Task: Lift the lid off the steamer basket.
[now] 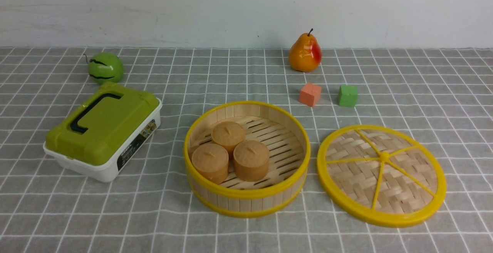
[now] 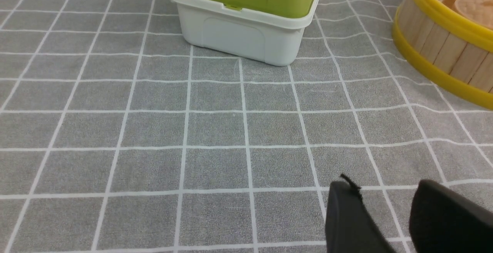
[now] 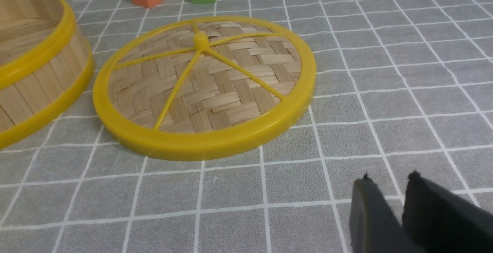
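- Since the lid (image 1: 381, 175) lies flat on the counter (image 1: 246, 230) just beside the steamer basket (image 1: 246, 199), on the basket's right and apart from it, the removal looks already done.
- The basket stands open, its yellow top rim bare all round, so no step of lifting seems left; I judge the task at its end.
- The left end effector (image 2: 385, 214) hangs low over bare cloth with a narrow gap between its dark fingers, released and gripping nothing.
- The right end effector (image 3: 389, 203) is likewise parted by a slim gap, empty, near the lid's rim but clear of it.
- Neither arm shows in the front view, so both seem drawn back toward the robot's side.
- Any next move would call only for keeping both arms away from lid and basket; a nudge on the rim could slide the disc.
- Counted: one lid, one basket, three tan cylinders (image 1: 230, 153) inside it.
- Also one green-topped white box (image 1: 104, 129), one pear (image 1: 305, 52), one green round fruit (image 1: 105, 67), one orange cube (image 1: 310, 94), one green cube (image 1: 347, 95).
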Robot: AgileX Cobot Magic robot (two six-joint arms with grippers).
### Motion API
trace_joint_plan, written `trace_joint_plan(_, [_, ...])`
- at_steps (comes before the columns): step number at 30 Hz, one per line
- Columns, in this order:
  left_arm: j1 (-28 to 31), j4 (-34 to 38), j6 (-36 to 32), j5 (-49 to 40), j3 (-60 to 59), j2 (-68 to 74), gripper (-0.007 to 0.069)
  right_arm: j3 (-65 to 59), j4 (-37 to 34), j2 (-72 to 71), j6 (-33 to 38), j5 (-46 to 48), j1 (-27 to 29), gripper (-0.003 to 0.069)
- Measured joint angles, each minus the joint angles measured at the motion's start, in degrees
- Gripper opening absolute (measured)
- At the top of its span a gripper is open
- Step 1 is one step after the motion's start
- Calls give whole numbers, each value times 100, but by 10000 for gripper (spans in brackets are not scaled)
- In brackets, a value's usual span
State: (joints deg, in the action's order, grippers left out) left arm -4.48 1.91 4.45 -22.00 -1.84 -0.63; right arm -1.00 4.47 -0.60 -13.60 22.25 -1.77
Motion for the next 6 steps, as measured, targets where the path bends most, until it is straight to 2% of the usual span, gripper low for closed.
trace_joint_plan(6, [0, 0, 0, 0, 0, 0, 239, 0, 0, 0, 0, 0, 0, 129])
